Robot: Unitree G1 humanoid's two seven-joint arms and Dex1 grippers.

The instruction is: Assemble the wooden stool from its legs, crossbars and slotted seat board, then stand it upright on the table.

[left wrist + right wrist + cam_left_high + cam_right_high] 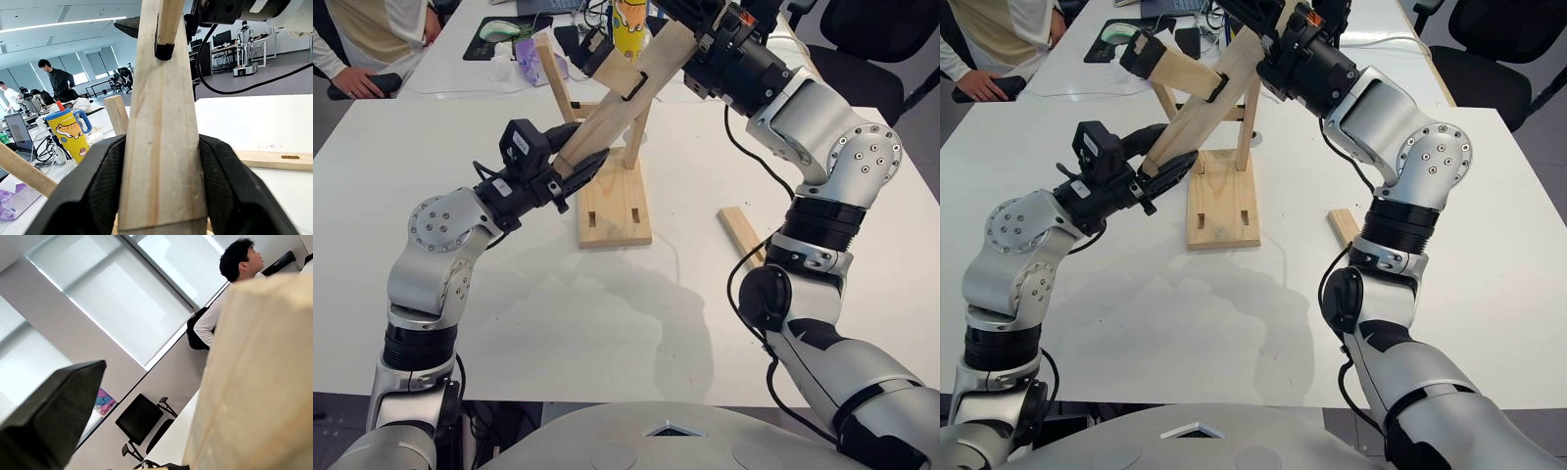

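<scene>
The slotted seat board [612, 211] lies flat on the white table [607, 313]. One leg [633, 142] stands upright in it, and a second leg [555, 78] stands beside it with a crossbar [590, 103] between them. My left gripper [576, 168] is shut on the lower end of a long leg plank [617, 113] that slants up to the right above the board; the left wrist view shows its fingers [102, 191] on both sides of the plank [164, 147]. My right gripper [651, 67] is high above the board, closing on a wooden bar [1175, 67] that meets the plank's upper part.
A loose wooden piece [741, 235] lies on the table to the right of the board. On the far desk are a yellow cup [628, 24], a purple pack [533, 61] and cables. A black chair [871, 39] stands at the back right.
</scene>
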